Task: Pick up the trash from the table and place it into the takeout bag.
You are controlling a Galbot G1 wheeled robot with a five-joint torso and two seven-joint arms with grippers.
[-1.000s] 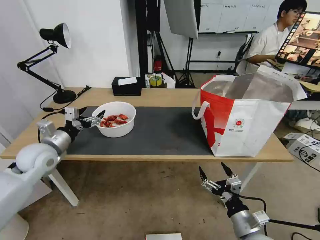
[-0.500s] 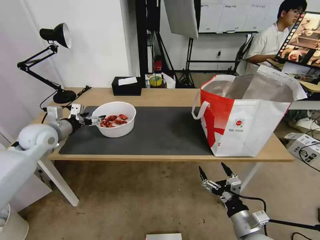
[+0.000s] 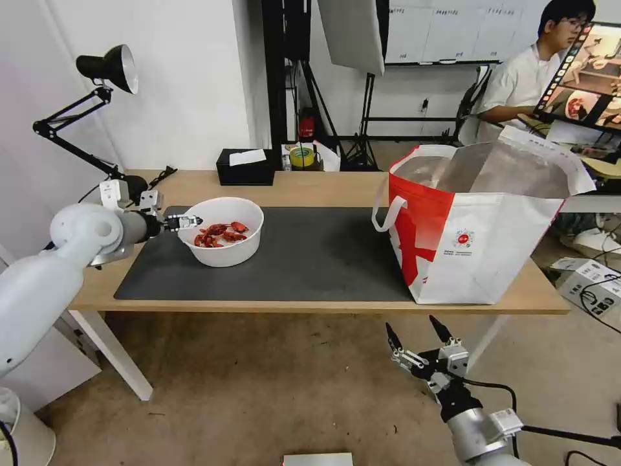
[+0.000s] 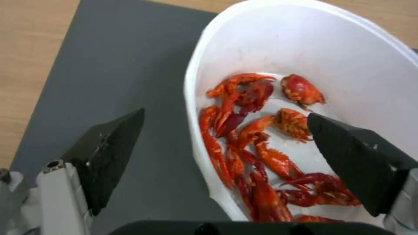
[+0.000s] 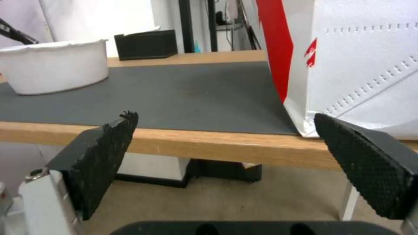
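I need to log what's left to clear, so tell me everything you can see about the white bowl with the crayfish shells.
The white bowl is round, with smooth, plastic-looking walls that flare up to a thin rim. It stands upright on the dark grey mat toward the table's left end, apart from the takeout bag. Red crayfish shells, claws and bodies, lie loosely across its bottom. The left gripper is open astride its near wall, one finger outside, one inside above the shells.

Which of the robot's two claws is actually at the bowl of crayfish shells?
The left gripper: its open fingers straddle the white bowl's rim. The right gripper hangs open below the table edge.
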